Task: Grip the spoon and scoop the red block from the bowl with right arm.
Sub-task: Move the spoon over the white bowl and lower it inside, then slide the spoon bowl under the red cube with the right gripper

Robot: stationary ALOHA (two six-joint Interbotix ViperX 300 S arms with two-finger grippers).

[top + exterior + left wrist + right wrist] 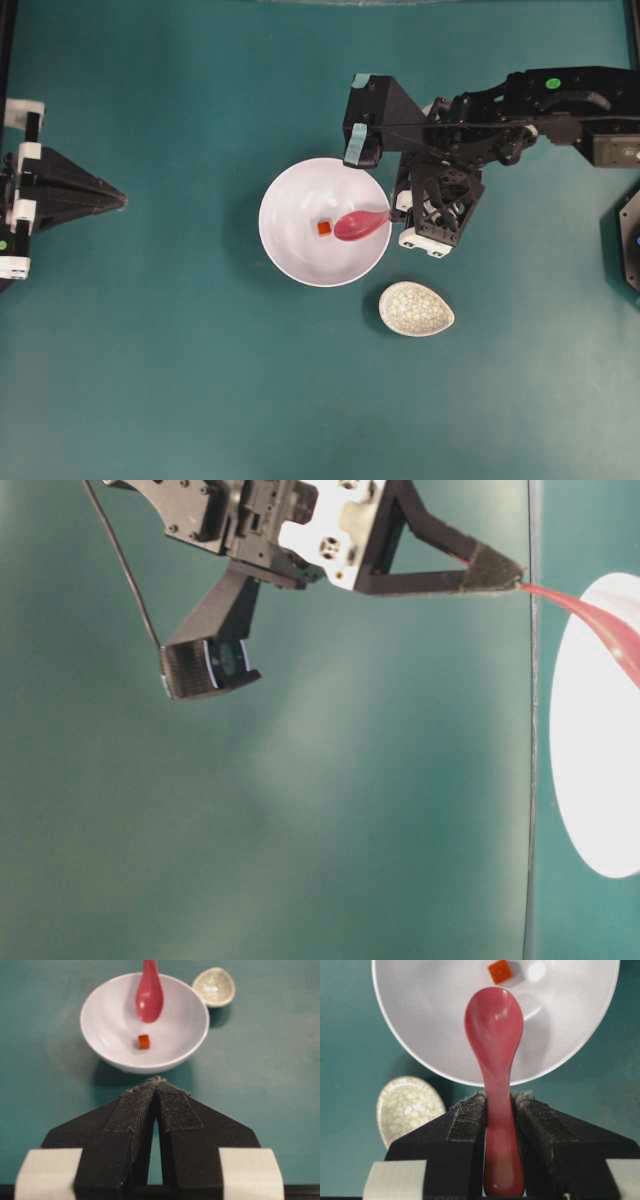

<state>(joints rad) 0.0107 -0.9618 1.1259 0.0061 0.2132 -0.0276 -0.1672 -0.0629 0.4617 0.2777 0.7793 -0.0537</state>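
Note:
The pink spoon point(494, 1025) is clamped by its handle in my right gripper point(498, 1096), which is shut on it just outside the rim of the white bowl point(420, 1020). The spoon's scoop hangs inside the bowl, right beside the small red block point(500, 971) on the bowl's floor. From overhead, the spoon point(360, 224) reaches in from the bowl's right side toward the block point(324, 229), and the right gripper point(392, 213) sits at the bowl's point(290, 190) right edge. My left gripper point(122, 201) rests far left, shut and empty, pointing at the bowl point(110, 1025).
A small speckled egg-shaped dish point(416, 308) lies on the teal table just below and right of the bowl, near the right gripper. The right arm's body point(480, 120) stretches above the bowl's upper right.

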